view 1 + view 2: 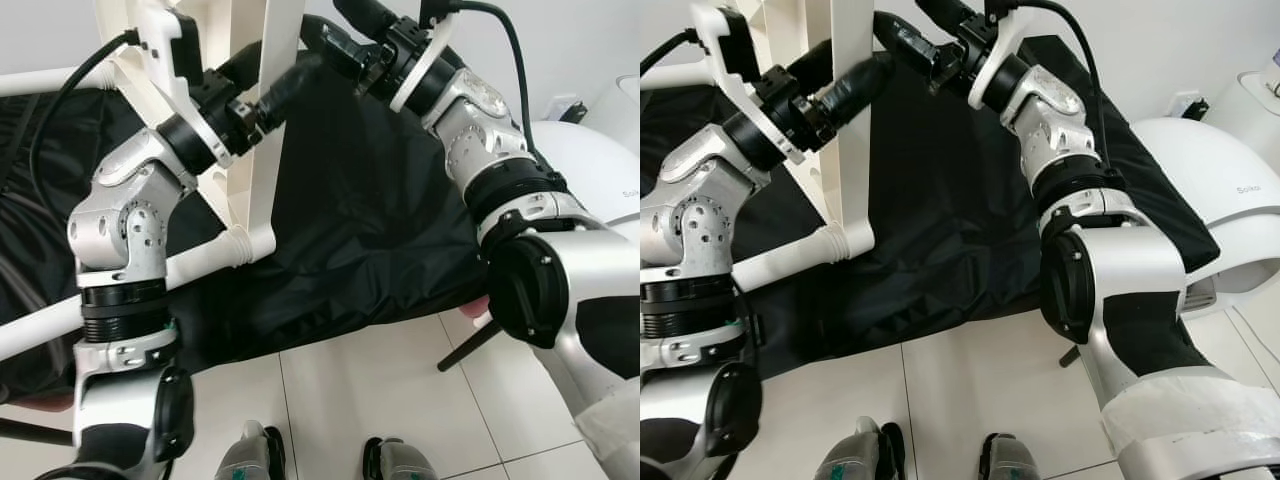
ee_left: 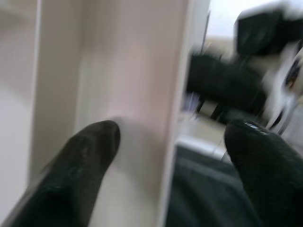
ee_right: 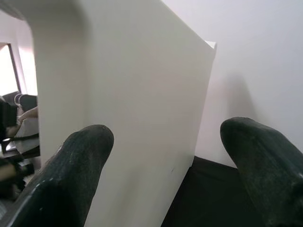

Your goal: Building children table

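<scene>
A white table part stands upright on a black cloth [image 1: 370, 230]: a flat panel [image 1: 262, 120] joined at its foot to a round white tube [image 1: 200, 262] that runs down to the left. My left gripper [image 1: 285, 80] is raised at the panel's right edge and is open. In the left wrist view its fingers [image 2: 85, 156] sit wide apart with the panel's edge [image 2: 142, 94] between them. My right gripper [image 1: 325, 25] reaches in from the upper right near the panel's top, also open. The right wrist view shows its fingers [image 3: 80, 161] apart, with the panel [image 3: 132, 94] between them.
The cloth covers a low platform with a black leg [image 1: 470, 345] over a white tiled floor [image 1: 380, 380]. A white rounded appliance [image 1: 590, 170] stands at the right. Another white rod [image 1: 30, 82] lies at the far left. My feet [image 1: 250, 455] are at the platform's front edge.
</scene>
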You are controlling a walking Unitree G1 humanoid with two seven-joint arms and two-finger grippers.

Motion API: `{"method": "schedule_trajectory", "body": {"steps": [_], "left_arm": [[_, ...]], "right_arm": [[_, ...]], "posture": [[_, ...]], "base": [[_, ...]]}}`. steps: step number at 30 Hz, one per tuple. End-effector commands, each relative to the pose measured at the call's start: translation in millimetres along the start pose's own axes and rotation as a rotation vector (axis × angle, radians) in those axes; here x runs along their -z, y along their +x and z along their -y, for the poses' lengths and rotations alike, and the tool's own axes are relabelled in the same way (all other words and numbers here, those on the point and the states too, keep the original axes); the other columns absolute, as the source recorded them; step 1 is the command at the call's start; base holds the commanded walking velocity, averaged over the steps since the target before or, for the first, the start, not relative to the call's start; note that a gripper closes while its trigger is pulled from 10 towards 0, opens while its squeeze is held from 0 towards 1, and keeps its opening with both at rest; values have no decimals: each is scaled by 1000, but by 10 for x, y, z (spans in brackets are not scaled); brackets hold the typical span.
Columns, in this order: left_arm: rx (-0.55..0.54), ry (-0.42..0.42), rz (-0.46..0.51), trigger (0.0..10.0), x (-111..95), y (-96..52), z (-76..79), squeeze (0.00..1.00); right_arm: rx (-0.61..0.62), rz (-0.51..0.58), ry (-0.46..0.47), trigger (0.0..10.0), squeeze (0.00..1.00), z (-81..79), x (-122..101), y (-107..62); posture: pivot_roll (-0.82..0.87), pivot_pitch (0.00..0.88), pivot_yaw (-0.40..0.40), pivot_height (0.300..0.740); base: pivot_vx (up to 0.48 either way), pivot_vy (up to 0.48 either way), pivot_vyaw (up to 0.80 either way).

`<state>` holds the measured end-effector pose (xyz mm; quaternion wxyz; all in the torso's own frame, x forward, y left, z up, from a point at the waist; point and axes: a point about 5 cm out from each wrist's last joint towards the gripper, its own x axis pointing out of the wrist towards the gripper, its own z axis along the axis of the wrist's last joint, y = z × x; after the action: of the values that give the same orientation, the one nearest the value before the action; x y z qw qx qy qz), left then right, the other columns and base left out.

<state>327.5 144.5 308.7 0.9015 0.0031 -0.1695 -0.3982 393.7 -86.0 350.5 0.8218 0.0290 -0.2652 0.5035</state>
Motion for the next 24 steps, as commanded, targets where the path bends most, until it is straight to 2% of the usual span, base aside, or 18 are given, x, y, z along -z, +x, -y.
{"method": "schedule_trajectory", "body": {"steps": [1,4,7,9,10,11,12,18,20,24], "left_arm": [[-236,2,-115,10000,203,-73,-146,1000],[-283,209,-296,10000,291,-261,-248,1000],[-293,242,-323,10000,295,-302,-269,1000],[-306,299,-373,10000,284,-376,-302,1000],[-310,320,-390,10000,279,-397,-311,690],[-313,337,-400,10000,259,-423,-316,106],[-310,358,-410,10000,233,-452,-313,0],[-295,401,-437,10000,180,-538,-304,0],[-262,440,-484,10000,192,-613,-279,0],[-222,451,-532,10000,229,-704,-218,0]], "right_arm": [[-36,3,-8,10000,0,-35,20,-4],[-29,-26,-2,10000,0,-20,143,-167],[-24,-35,-3,10000,0,-17,177,-214],[-2,-44,7,10000,0,0,242,-323],[5,-47,11,10000,0,4,261,-360],[15,-52,15,10000,0,10,286,-408],[21,-58,17,10000,0,13,309,-460],[36,-76,27,10000,0,11,372,-603],[43,-96,34,10000,0,-10,427,-702],[51,-126,45,10000,0,-55,504,-833]], "posture": [[-26,97,-34,740],[-24,105,-33,740],[-23,106,-33,740],[-9,110,-37,740],[-9,110,-37,740],[-4,113,-38,740],[2,116,-42,740],[12,120,-47,740],[14,126,-50,740],[25,132,-54,740]], "base": [[0,0,0],[0,0,0],[0,0,0],[0,0,0],[0,0,0],[0,0,0],[0,0,0],[0,0,0],[0,0,0],[0,0,0]]}}
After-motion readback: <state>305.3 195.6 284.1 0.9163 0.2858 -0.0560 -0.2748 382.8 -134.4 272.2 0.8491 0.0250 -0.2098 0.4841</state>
